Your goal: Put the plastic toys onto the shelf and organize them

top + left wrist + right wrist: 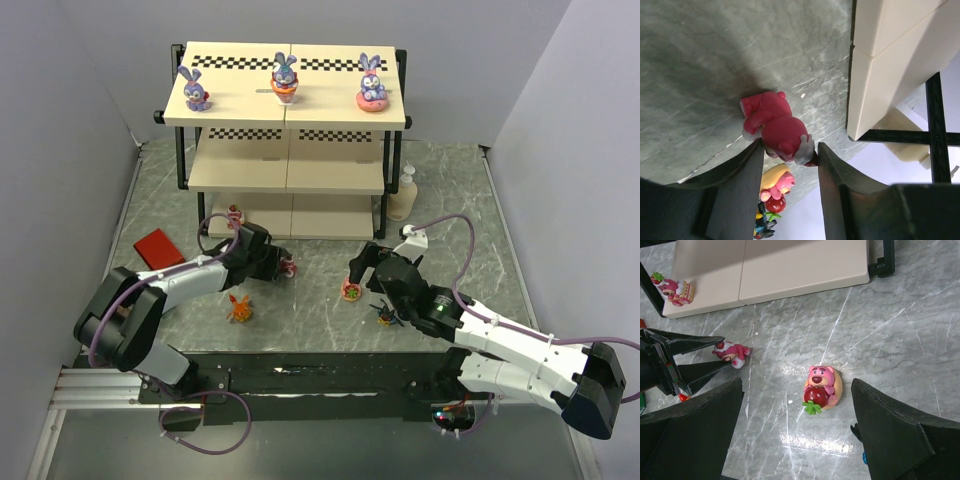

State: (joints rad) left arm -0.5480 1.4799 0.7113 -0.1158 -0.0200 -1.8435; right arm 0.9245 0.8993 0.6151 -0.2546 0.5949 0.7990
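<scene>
Off the shelf's (240,110) front edge lies a glossy red-pink figure (775,130), left claw (790,150) half-open around it, grip unclear; right claw (797,385) wide, empty; marbled grey desk (450,200), pale walls (80,80).

The shelf (330,120) has cream boards, a black frame and black-and-white checker strips; its three bunnies (195,90) (284,78) (372,85) are purple-blue. Against the grey-green veined tabletop (300,330), the bear figure (821,387) is pink with a red, green-leafed strawberry. The lying figure (775,127) is red-pink, the spiky creature (239,309) orange, the winged one (386,315) dark blue-yellow, the block (158,247) red and the pump bottle (403,195) cream.
</scene>
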